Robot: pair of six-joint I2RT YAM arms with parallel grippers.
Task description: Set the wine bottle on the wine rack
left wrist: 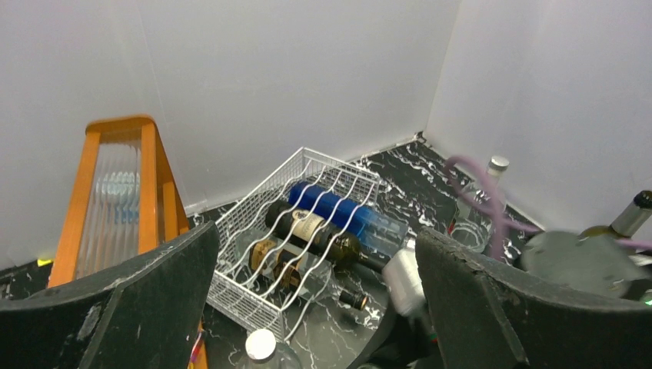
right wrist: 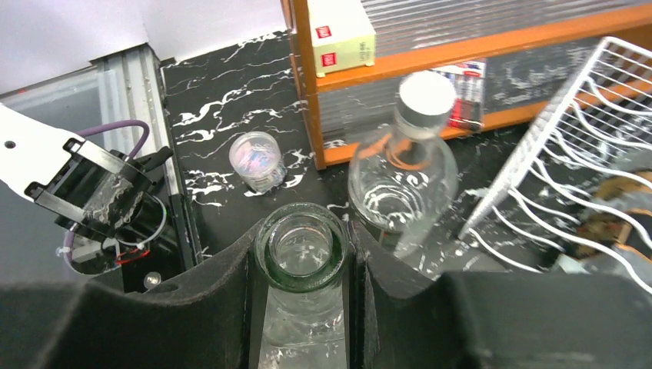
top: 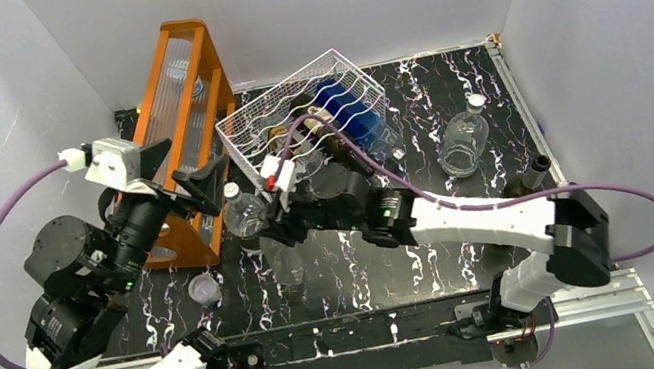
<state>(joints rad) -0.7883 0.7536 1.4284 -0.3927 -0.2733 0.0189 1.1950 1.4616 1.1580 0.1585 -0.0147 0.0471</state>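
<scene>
My right gripper [right wrist: 304, 234] is shut on the neck of a clear glass wine bottle [right wrist: 301, 330] with an open, green-tinted mouth. The bottle stands upright on the black marbled table [top: 283, 258], just in front of the white wire wine rack [top: 299, 108]. The rack [left wrist: 246, 304] holds a blue bottle [left wrist: 330, 206], a dark labelled bottle and a clear labelled bottle lying on their sides. My left gripper [top: 183, 169] hangs open and empty, high at the left beside the orange frame, and points about level toward the rack and the back wall.
A tall orange wooden frame [top: 176, 99] stands left of the rack. A clear bottle with a white cap [top: 241, 210] stands close to the held bottle. A small jar [top: 204, 289] sits near the front. A clear decanter [top: 463, 145] and a dark bottle [top: 530, 177] stand at the right.
</scene>
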